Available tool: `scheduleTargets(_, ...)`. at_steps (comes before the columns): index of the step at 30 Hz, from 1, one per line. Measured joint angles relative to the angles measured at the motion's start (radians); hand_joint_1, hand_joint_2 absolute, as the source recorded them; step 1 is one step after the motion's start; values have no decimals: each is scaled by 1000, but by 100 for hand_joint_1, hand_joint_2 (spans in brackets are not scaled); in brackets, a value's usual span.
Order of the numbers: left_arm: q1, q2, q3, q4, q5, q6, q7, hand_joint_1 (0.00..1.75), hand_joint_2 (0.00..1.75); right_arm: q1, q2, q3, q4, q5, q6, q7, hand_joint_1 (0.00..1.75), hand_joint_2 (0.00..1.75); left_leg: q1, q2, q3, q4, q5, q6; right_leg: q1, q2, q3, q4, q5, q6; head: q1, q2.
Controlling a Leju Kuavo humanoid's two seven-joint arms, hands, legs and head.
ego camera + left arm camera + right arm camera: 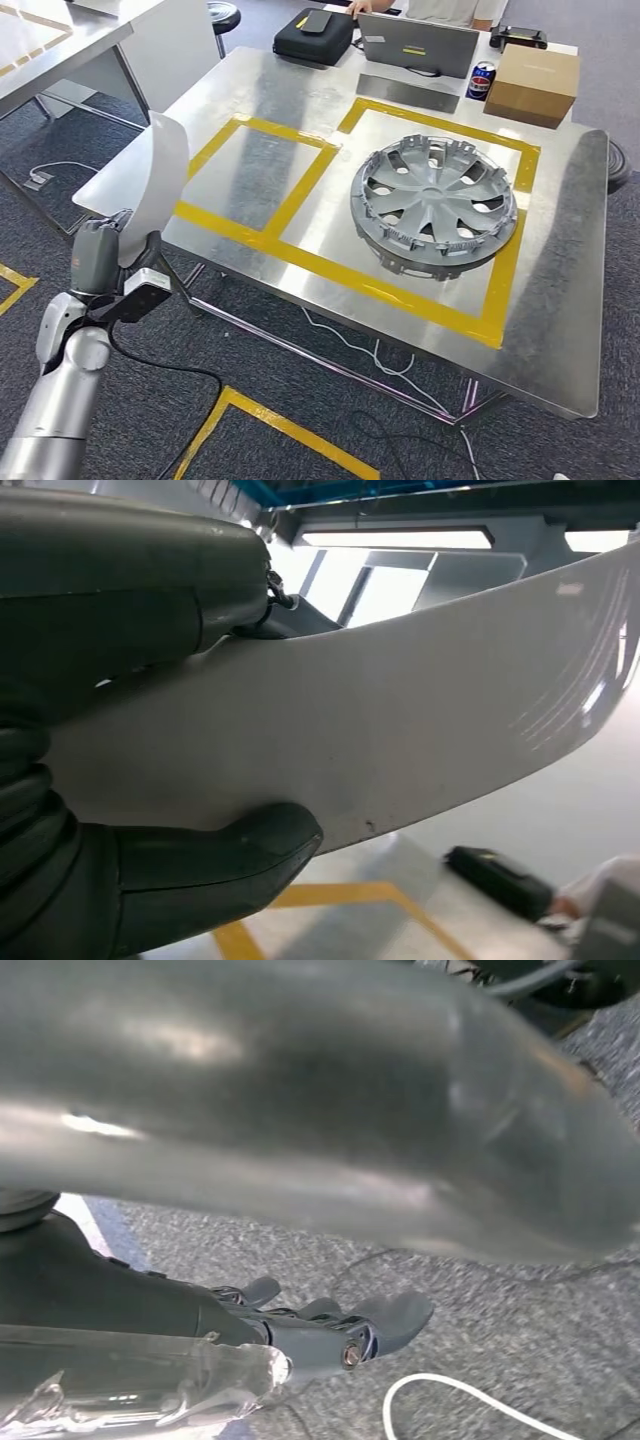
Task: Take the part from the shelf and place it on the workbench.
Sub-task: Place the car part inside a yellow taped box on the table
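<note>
Head view has us holding the white curved part (155, 185) upright in our left hand (113, 270), just off the near-left corner of the workbench (573, 250). We judge it is carried on edge so it clears the table rim before being laid in the empty yellow-taped square (253, 180); the other square already holds a grey wheel cover (434, 205). In the left wrist view the thumb (219, 865) and dark fingers (136, 575) clamp the panel from both sides. Our right hand (332, 1325) hangs over carpet, fingers loosely extended and holding nothing (a blurred grey shape above it we cannot identify). The part's far end is cut off.
</note>
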Motion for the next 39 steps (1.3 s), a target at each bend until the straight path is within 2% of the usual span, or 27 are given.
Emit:
scheduleTargets(1, -8, 14, -2, 16, -20, 0, 9, 175, 175, 0, -1, 1, 0, -1, 5, -2, 0, 0, 0, 0, 0, 0, 0, 0, 0, 0, 0, 0, 0, 0, 0, 0)
scheduleTargets(5, -166, 218, -60, 246, -240, -60, 134, 175, 175, -13, -10, 9, 0, -8, 88, 53, 0, 0, 1, 0, 0, 0, 1, 0, 1, 0, -1, 0, 1, -1, -1, 0)
scheduleTargets(10, -273, 303, -138, 382, -417, -109, 265, 175, 175, -12, -17, 8, 0, -24, 72, 110, 0, 0, 0, 0, 0, 0, 1, 0, 1, 0, 0, 0, 1, -1, 0, 0)
scheduleTargets(13, -332, 327, -189, 462, -440, -116, 290, 175, 175, -11, -24, 8, 0, -29, 54, 114, 0, 0, 0, 0, -1, 0, 1, 0, 1, 0, 0, -1, 1, -1, 0, 0)
scheduleTargets(17, -382, 297, -218, 522, -436, -120, 308, 175, 175, -14, -25, 0, 0, -56, 18, 113, 0, 0, 0, 0, 0, 0, 1, 0, 0, -1, 2, -3, 1, 0, 0, 0)
scheduleTargets(24, -462, 155, -349, 603, -552, -186, 372, 175, 175, -15, -25, 0, 0, -13, 64, 143, 0, 0, -1, 0, -2, 1, 2, 3, 0, -1, 3, -9, 5, 5, 0, 0)
scheduleTargets(31, -489, 27, -461, 602, -499, -208, 356, 175, 175, -21, -25, 50, 0, 47, 84, 105, 0, 0, -2, 0, -4, 1, 2, 6, -1, -1, 3, -11, 7, 8, 0, 0)
scheduleTargets(34, -488, -4, -485, 602, -494, -205, 356, 175, 175, -28, -25, 64, 0, 49, 87, 103, 0, 0, -2, 0, -4, 1, 1, 7, -1, 0, 3, -11, 7, 9, 0, 0)
scheduleTargets(39, -490, -28, -507, 603, -487, -212, 351, 175, 175, -30, -25, 72, 0, 49, 89, 88, 0, 0, -2, 0, -4, 1, 2, 7, -1, 0, 3, -12, 7, 9, 0, 0)
